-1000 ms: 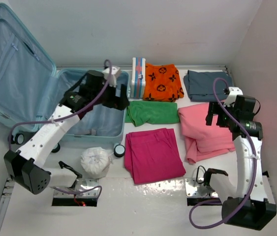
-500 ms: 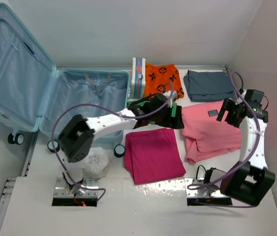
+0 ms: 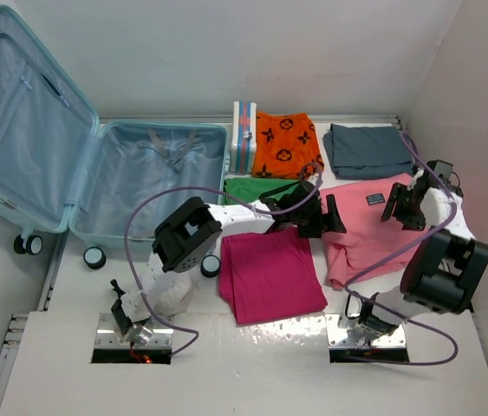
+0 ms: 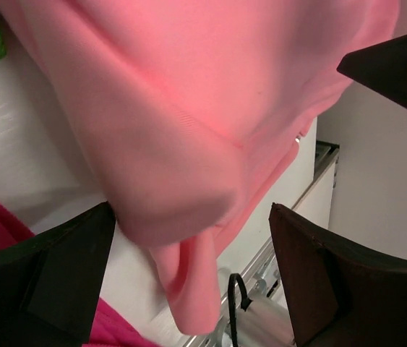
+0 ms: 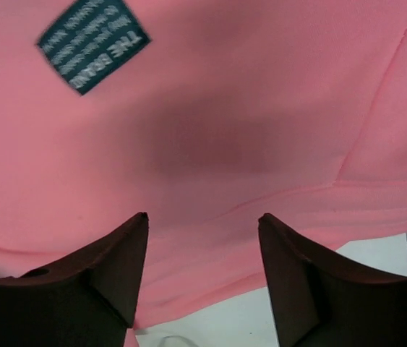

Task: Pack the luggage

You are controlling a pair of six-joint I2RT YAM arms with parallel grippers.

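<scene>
The luggage [image 3: 152, 178], a pale blue suitcase, lies open at the left with its lid [image 3: 18, 121] leaning back. A pink garment [image 3: 369, 230] lies at the right, with a dark label [image 3: 375, 199] on top. My left gripper [image 3: 328, 217] is open at its left edge; in the left wrist view the pink fold [image 4: 189, 181] sits between my open fingers [image 4: 66, 267]. My right gripper [image 3: 406, 206] is open just above the garment's right part; the right wrist view shows the pink cloth [image 5: 210, 144] and label [image 5: 93, 43] close below.
A magenta cloth [image 3: 270, 273], green cloth [image 3: 257, 191], orange patterned cloth [image 3: 289, 143], grey cloth [image 3: 367, 149] and a striped box [image 3: 244, 134] lie around. A white bundle [image 3: 167, 290] sits by the left base. Walls close in at back and right.
My left arm swung from the suitcase across the table to the pink garment's left edge. My right gripper moved out to the garment's right part.
</scene>
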